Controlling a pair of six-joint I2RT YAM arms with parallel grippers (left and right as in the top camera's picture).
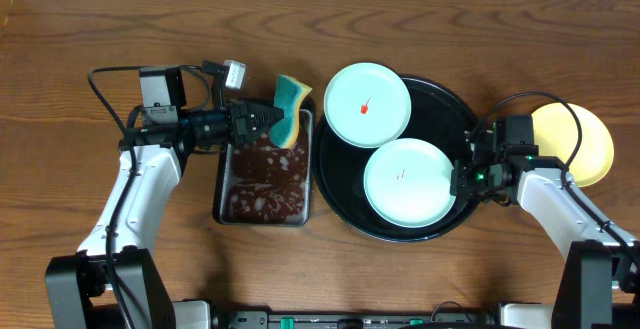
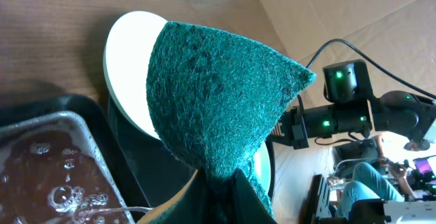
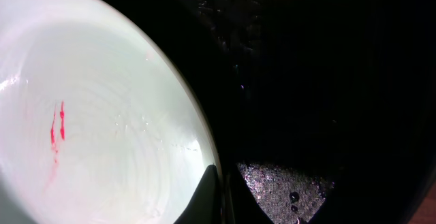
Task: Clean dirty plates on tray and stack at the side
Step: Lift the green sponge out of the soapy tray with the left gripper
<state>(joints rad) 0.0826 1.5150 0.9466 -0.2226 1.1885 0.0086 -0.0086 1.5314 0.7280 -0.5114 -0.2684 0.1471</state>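
Observation:
The round black tray (image 1: 443, 119) holds a pale blue-green plate (image 1: 410, 181) at its near side. My right gripper (image 1: 462, 179) is shut on that plate's right rim. In the right wrist view this plate (image 3: 102, 115) shows thin red streaks, and my right gripper (image 3: 221, 183) pinches its edge over the wet tray (image 3: 327, 81). A second blue-green plate (image 1: 367, 104) with a red speck lies over the tray's upper-left rim. A pale yellow plate (image 1: 578, 144) rests on the table to the right. My left gripper (image 1: 283, 119) is shut on a green-and-yellow sponge (image 1: 292, 101). In the left wrist view the sponge (image 2: 218, 94) fills the middle, held in my left gripper (image 2: 228, 186).
A rectangular metal pan (image 1: 263, 174) of dark bubbly liquid sits left of the tray, under the sponge, and shows again as the pan (image 2: 48, 169) in the left wrist view. Bare wooden table lies at the far left and along the back.

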